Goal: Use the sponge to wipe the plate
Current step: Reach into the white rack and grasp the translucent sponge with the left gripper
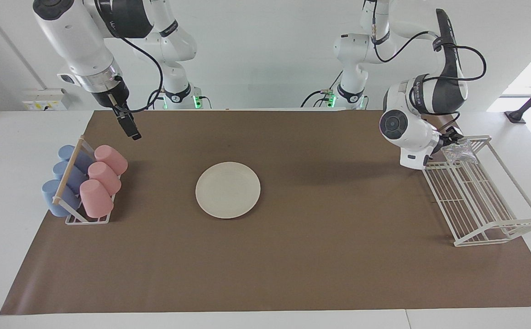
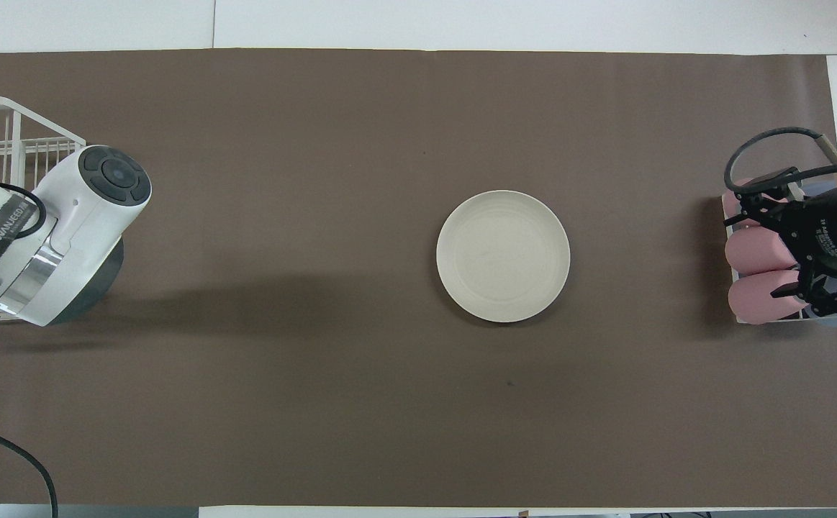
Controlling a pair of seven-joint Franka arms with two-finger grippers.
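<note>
The cream-white plate lies flat on the brown mat at the middle of the table, with nothing on it; it also shows in the overhead view. The sponge, a silvery wrinkly wad, sits on the end of the white wire rack nearest the robots. My left gripper is down at the sponge, right against it. In the overhead view the left arm hides both. My right gripper hangs in the air over the mat beside the cup rack, apart from the plate.
A cup rack with several blue and pink cups stands at the right arm's end of the table. In the overhead view the right arm's hand covers part of the pink cups. The wire rack stands at the left arm's end.
</note>
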